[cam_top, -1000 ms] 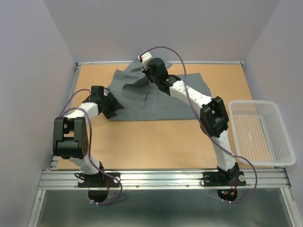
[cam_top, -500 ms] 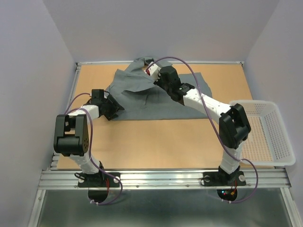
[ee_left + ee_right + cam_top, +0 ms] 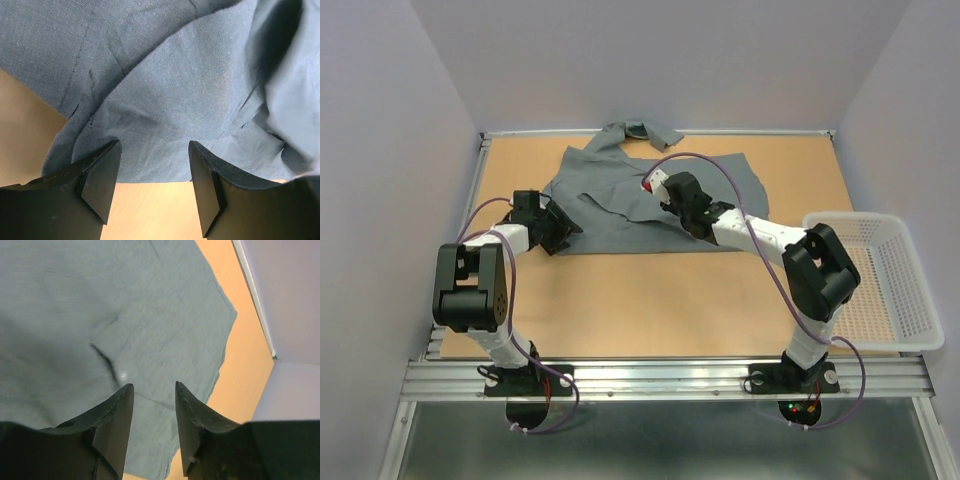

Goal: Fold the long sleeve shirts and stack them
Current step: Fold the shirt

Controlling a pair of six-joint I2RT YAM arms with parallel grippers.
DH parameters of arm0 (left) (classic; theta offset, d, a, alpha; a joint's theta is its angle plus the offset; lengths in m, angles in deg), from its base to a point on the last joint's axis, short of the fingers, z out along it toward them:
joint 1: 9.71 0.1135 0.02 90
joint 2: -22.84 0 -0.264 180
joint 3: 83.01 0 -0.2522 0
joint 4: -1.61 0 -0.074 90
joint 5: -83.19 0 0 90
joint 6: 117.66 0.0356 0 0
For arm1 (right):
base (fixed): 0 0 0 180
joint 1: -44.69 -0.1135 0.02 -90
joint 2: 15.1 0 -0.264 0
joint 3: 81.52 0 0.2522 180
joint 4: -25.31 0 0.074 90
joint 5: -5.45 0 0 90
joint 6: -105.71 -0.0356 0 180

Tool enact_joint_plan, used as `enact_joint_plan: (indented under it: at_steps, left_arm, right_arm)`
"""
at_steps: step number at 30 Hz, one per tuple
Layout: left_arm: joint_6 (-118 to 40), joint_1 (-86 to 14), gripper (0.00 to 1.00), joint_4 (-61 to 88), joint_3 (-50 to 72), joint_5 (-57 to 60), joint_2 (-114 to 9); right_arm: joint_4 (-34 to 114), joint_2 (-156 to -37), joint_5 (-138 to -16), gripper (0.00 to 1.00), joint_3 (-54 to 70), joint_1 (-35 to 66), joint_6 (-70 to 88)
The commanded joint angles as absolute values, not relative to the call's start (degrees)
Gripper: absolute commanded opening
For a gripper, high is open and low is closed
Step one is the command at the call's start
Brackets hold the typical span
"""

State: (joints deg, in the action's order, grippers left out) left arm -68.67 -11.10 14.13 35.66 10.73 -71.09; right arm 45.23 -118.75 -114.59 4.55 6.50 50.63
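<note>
Right now I am holding both pairs of fingers spread and empty: my left gripper (image 3: 154, 147) is hovering over the near corner of the shirt (image 3: 610, 210) farthest from the basket (image 3: 855, 216), and my right gripper (image 3: 154, 386) is hovering over its middle, closer to the basket. The grey shirt is lying spread but rumpled, well apart from the basket, with its collar pointing left and its hem toward the basket. So I am judging that the left gripper is sitting better for the next pinch.
</note>
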Motion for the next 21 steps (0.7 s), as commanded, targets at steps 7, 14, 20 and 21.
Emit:
enact_joint_plan:
  at_steps: [7,14,20,21]
  left_arm:
    - [-66.3,-11.1,0.68,18.8,39.4,6.5,-66.8]
    - [-64.8,-10.3,0.68,20.6,41.7,4.1,-63.9]
    - [-63.2,-8.0,0.68,22.1,45.0,3.0,-60.1]
    - [-62.9,-7.8,0.68,22.2,45.3,2.9,-59.9]
  right_arm:
    - [49.3,-105.5,-112.5,0.82,2.7,7.3,31.8]
    - [58.0,-104.7,-97.5,0.81,3.0,16.0,-4.6]
    - [56.0,-108.0,-85.0,0.76,-2.4,20.1,-26.1]
    - [52.9,-107.9,-82.8,0.74,-3.9,20.5,-27.3]
